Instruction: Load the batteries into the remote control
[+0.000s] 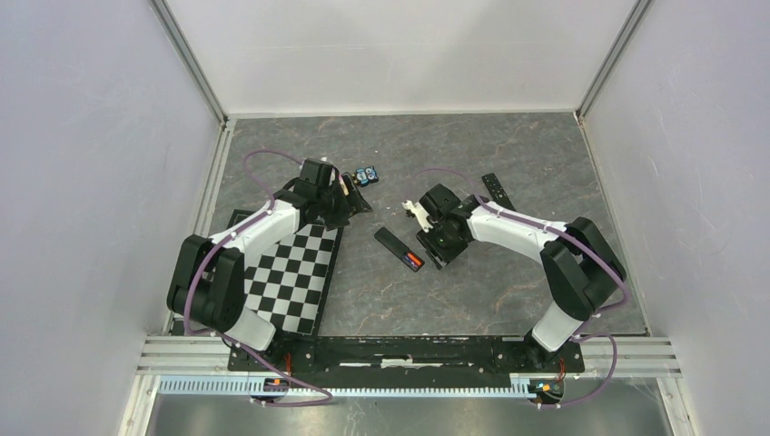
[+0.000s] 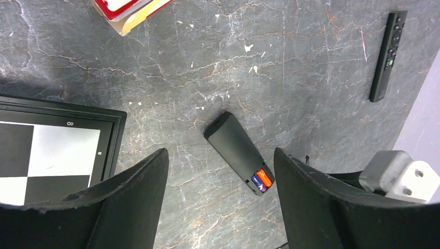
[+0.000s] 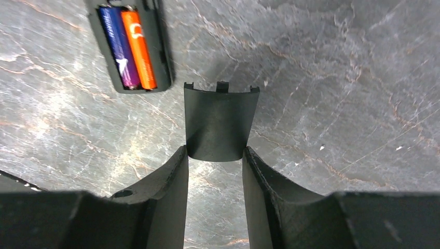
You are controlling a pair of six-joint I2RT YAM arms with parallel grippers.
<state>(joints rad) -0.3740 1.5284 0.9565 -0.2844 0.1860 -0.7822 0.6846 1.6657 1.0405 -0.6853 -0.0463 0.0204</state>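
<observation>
Lying mid-table in the top view, the remote control (image 1: 394, 243) is showing 2 batteries (image 1: 414, 262) seated inside, just beside the right gripper (image 1: 434, 247). Left wrist view: the left gripper (image 2: 220, 161) is hanging wide apart, holding nothing. Right wrist view: the right gripper is pinching the battery cover (image 3: 220, 116). Its tabs are sitting off the compartment, so an askew push could be jamming them.

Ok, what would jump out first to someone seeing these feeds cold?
Two bright batteries, blue-purple and orange, lying side by side in the open end of the remote at mid-table. Then the black cover pinched in the right gripper, just beside that compartment.
</observation>
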